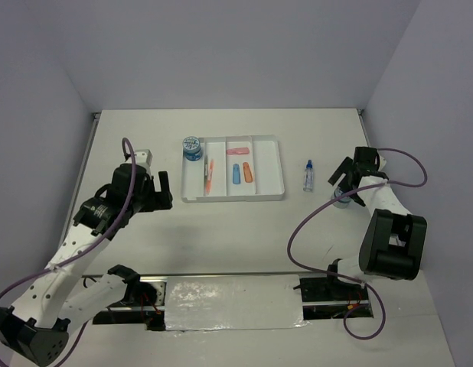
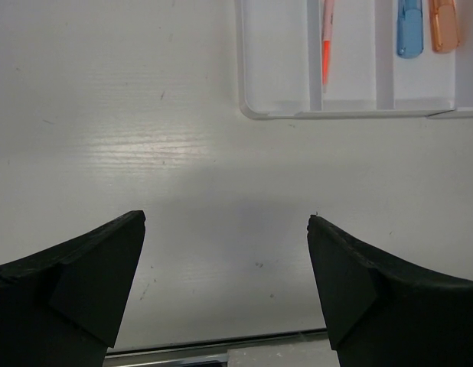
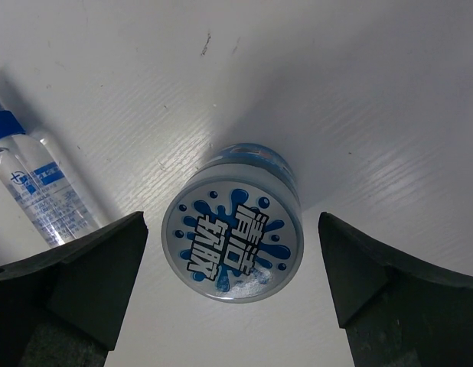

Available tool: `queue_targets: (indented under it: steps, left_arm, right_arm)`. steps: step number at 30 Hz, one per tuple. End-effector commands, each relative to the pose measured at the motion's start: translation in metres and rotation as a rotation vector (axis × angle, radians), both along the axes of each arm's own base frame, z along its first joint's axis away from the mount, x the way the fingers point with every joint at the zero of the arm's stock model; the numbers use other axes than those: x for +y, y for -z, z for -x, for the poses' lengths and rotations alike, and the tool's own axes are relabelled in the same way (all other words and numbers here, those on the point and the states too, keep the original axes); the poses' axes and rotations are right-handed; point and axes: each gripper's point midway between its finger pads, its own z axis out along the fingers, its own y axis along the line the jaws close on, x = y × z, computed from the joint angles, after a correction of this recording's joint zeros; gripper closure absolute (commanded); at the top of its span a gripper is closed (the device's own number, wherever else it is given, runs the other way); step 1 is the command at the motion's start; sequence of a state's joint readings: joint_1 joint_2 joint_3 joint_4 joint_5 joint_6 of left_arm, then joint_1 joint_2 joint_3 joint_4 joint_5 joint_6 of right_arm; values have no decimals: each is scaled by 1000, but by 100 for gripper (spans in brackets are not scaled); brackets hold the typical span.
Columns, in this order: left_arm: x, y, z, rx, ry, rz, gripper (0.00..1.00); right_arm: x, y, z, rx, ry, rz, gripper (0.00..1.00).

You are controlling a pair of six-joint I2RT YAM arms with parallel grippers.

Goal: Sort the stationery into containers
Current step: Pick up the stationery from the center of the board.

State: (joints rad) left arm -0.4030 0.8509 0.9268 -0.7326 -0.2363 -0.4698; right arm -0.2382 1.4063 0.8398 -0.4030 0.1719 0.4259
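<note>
— Between the right hand's wide-apart fingers, what stood on the surface?
— A round tub, untouched. Its grey-white lid was splashed with blue drops and carried white Chinese-looking characters I couldn't read for certain. Just left of that hand lay a small clear bottle, blue-banded, its blue label print too small to read.
— And the left hand?
— Fingers apart too, holding nothing. Ahead and to its right was the white tray. An orange pen lay in one compartment, a blue piece and an orange piece side by side in the next.
</note>
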Motion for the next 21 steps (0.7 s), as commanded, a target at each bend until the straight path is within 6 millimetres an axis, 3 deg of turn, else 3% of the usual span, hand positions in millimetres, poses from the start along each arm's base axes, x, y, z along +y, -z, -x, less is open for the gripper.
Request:
queue_targets:
  steps: [1,2,5,6,10,11,17,21]
  left_arm:
    - [-5,-3,-6,-5,26,-6,1]
    - [-5,-3,-6,-7,26,-5,1]
    - [-6,-4,-6,-14,28,-3,1]
    - [-6,-5,-6,-16,29,-3,1]
    - [-6,-2,-6,-8,31,-6,1]
    - [-7,-3,-6,-8,32,-5,1]
    - [-4,-3,-7,-9,20,-14,1]
    - [6,-6,-7,-22,-35,-34,1]
  right_arm:
    - [-9,-22,-22,-95,12,27,2]
    - [-10,-20,-20,-89,18,31,3]
    - [-11,-17,-17,-84,30,36,19]
    - [-12,-18,-18,-88,32,35,32]
    - [-8,-21,-17,-111,12,31,59]
    - [-7,-23,-17,-118,7,28,77]
    - [11,-42,-22,-173,-74,7,82]
    - [37,-83,-26,-258,-144,64,82]
